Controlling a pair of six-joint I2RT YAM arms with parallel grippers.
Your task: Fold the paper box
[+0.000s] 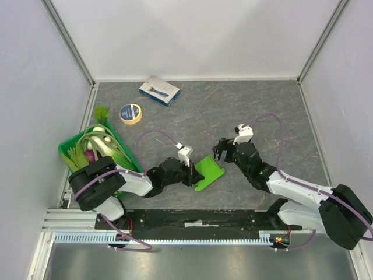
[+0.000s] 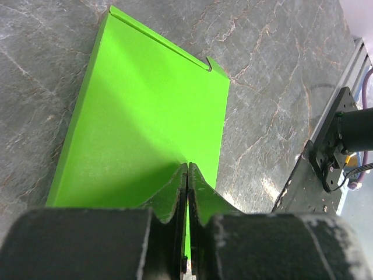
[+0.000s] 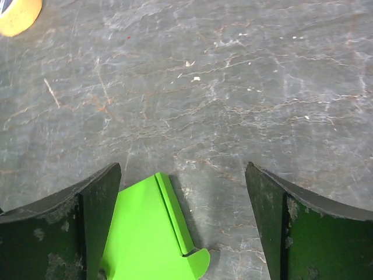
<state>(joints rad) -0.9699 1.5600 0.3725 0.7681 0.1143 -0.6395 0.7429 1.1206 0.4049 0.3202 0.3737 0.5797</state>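
The paper box is a flat lime-green card sheet lying near the table's middle front. My left gripper is shut on its near edge; in the left wrist view the card runs away from the closed fingers, with a thin folded strip and a notch at its far end. My right gripper is open just above the box's far right corner. In the right wrist view the card sits between the spread fingers, nearer the left one, with a raised flap strip and a rounded tab.
A dark green crate with vegetables stands at the left edge. A yellow tape roll and a blue-and-white flat carton lie at the back left. The tape roll also shows in the right wrist view. Walls enclose the table.
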